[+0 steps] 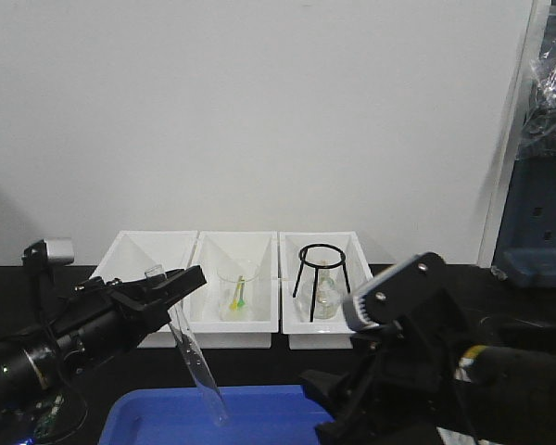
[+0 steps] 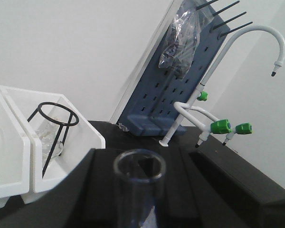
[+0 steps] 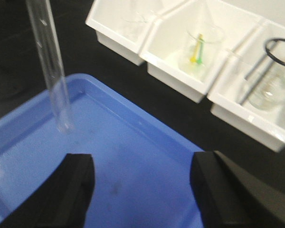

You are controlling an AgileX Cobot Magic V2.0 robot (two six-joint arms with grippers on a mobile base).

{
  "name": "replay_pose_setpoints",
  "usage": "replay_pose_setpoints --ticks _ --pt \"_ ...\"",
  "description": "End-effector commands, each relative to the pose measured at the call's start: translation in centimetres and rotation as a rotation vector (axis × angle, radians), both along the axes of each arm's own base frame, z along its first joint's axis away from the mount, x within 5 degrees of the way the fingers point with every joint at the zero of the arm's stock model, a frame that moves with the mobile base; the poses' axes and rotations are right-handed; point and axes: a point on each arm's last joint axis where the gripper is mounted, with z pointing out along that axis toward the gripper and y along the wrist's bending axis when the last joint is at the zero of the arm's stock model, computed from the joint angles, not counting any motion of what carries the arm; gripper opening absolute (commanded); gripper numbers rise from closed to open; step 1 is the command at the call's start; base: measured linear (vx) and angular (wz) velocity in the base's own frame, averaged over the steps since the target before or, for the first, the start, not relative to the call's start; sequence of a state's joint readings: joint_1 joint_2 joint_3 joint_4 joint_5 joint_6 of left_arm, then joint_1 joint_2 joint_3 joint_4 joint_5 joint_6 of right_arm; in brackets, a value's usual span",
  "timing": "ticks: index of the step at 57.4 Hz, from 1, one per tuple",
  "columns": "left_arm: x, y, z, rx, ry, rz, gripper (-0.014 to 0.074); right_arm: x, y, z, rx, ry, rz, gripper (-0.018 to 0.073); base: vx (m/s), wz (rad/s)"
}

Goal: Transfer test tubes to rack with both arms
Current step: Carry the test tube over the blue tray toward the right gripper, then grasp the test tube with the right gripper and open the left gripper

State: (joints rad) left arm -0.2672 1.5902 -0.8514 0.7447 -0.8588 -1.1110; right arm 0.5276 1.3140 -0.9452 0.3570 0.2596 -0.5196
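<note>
The blue tray (image 3: 133, 142) is spread across the foreground, with 3 white bins (image 1: 196, 243) set behind it; the rack is only partly seen, behind the right arm. 1 test tube (image 1: 195, 360) is gripped near its open mouth by the left gripper (image 1: 178, 287), whose jaws are closed on it. Its long axis is steeply tilted, with the free lower end hung over the tray and leaned toward the right gripper (image 3: 140, 175), whose jaws are spread wide and empty. From those jaws the tube is found ahead and to the left, so a leftward reach is judged necessary.
</note>
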Motion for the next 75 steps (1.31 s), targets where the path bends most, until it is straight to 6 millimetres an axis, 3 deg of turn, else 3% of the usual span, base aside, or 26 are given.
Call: replay_pose_setpoints --ticks 1,17,29,44,57,75 --pt "-0.4 -0.3 2.8 -0.103 -0.107 -0.025 -0.0004 1.0 1.7 3.1 0.061 -0.121 0.022 0.0538 0.00 0.00" --pt "-0.4 -0.3 2.7 -0.102 -0.109 -0.034 -0.0004 4.4 6.7 4.1 0.060 -0.061 0.109 0.0532 0.00 0.00" --pt "-0.4 -0.4 2.7 -0.107 -0.115 -0.044 -0.0004 6.2 8.2 4.4 0.050 -0.038 0.133 0.0532 0.00 0.00" --pt "-0.5 -0.5 2.7 -0.104 -0.117 -0.054 -0.0004 6.8 10.7 4.2 0.049 -0.045 0.175 0.0532 0.00 0.00" --pt "-0.6 -0.7 2.5 -0.080 -0.122 -0.072 -0.0004 7.8 11.7 4.1 0.056 -0.052 0.177 0.0516 0.00 0.00" --pt "-0.7 -0.8 2.3 -0.044 -0.124 -0.093 -0.0004 7.8 11.8 3.9 0.049 -0.020 0.184 0.0398 0.00 0.00"
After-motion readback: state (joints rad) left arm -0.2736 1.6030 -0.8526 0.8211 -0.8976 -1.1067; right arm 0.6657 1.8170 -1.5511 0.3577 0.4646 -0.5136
